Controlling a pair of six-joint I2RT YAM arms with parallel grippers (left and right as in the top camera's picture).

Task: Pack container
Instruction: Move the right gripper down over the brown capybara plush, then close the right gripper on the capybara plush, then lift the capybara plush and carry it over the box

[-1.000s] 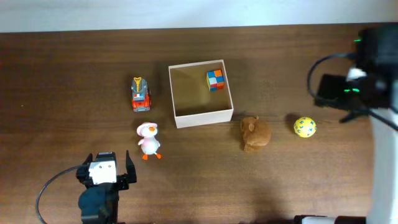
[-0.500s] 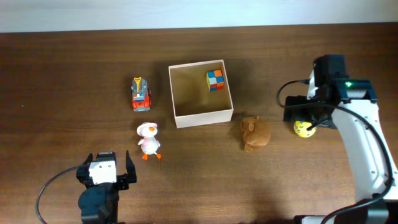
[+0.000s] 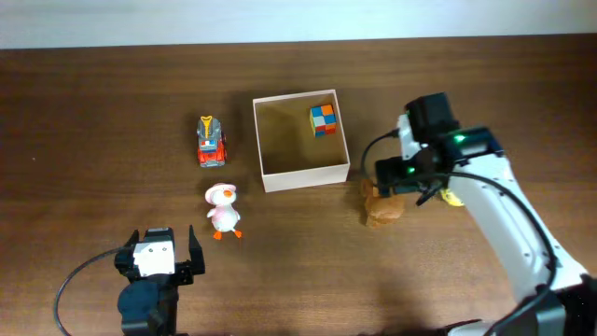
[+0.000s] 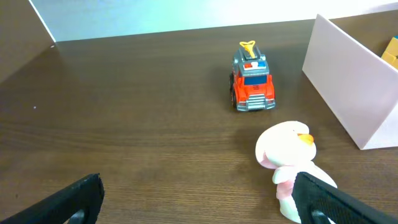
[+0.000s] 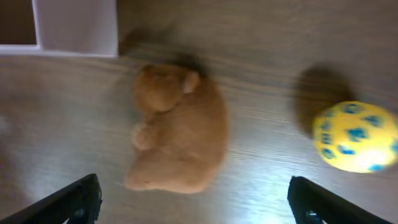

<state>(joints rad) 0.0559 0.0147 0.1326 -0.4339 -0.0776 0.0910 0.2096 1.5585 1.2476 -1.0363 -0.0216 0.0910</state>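
- Our right gripper (image 5: 193, 200) hangs over the brown plush animal (image 5: 177, 134) with its fingers spread wide and nothing between them. We judge the step in hand to be picking up this toy.
- In the right wrist view the plush lies below the gripper but not centred. It sits nearer one finger, while the yellow ball (image 5: 354, 137) lies close to the other finger.
- We should shift sideways towards the plush before going down, so that the fingers straddle its body and the ball stays outside the grip.
- The wrist view is blurred, so we cannot tell how high above the toy we are. We would go down slowly.
- The plush is soft. We should close across its narrower width, low on the body, so that we pinch more than loose fur.
- The container (image 5: 74, 28) is just ahead of the right gripper, and its white corner is just beyond the toy's head. The carry is a short one.
- We should lift the toy above the wall before we cross over it.
- Seen from overhead, the container (image 3: 308, 175) holds a colour puzzle cube (image 3: 323, 119) in its far corner on our side. We should aim for the bare floor nearer us or further across.
- Our left gripper (image 4: 199, 200) is also spread wide and empty, raised above the table's near edge.
- The duck toy (image 4: 289, 155) is just ahead of the left gripper. The toy fire truck (image 4: 251, 84) is further ahead, and the container's wall (image 4: 348, 93) stands off to the right.
- We would keep the left arm where it is while the right arm works, to keep the two apart over the container.
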